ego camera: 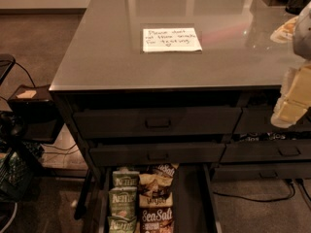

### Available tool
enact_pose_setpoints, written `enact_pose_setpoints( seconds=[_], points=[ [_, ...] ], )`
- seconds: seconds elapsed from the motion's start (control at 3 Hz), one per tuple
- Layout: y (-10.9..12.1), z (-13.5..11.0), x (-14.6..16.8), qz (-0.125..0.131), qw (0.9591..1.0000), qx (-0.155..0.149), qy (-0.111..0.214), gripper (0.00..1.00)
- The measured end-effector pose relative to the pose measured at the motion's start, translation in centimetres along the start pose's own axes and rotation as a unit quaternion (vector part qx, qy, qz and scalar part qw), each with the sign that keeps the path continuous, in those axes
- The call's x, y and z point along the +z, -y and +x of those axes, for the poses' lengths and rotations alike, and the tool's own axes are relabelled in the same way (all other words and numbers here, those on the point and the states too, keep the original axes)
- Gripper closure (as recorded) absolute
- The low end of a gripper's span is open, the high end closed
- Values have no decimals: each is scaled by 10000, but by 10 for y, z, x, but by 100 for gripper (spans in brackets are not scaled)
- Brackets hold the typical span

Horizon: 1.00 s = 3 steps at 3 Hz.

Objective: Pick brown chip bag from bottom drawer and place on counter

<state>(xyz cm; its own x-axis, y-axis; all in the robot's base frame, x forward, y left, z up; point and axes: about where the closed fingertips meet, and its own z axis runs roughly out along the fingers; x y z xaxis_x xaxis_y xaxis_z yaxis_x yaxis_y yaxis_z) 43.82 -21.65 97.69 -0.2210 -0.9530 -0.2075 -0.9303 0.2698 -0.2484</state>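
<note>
The brown chip bag (157,219), dark with white "Sea Salt" lettering, lies at the near end of the open bottom drawer (190,198), partly cut off by the lower edge of the view. Green Kettle bags (122,200) lie to its left and a tan-and-cream bag (154,186) just behind it. The grey glossy counter (107,47) above carries a white handwritten note (171,39). My gripper (291,103) hangs at the right edge, level with the counter's front edge, well above and to the right of the drawer, holding nothing that I can see.
Two shut drawers with recessed handles (158,123) sit above the open one, with more drawers to the right (289,151). A black box (30,103), cables and a wire basket (12,178) stand on the floor at left. A cable (272,195) lies at right.
</note>
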Motion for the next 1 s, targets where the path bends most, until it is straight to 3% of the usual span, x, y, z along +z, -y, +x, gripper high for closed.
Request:
enact_pose_setpoints(
  seconds=[0.33,0.67,1.0],
  points=[
    [0,0,0,0,10000,0,1,0],
    [-8,-2,15,35,9997,-19,254,0],
    [-26,-6,56,-71,9980,32,624,0]
  ],
)
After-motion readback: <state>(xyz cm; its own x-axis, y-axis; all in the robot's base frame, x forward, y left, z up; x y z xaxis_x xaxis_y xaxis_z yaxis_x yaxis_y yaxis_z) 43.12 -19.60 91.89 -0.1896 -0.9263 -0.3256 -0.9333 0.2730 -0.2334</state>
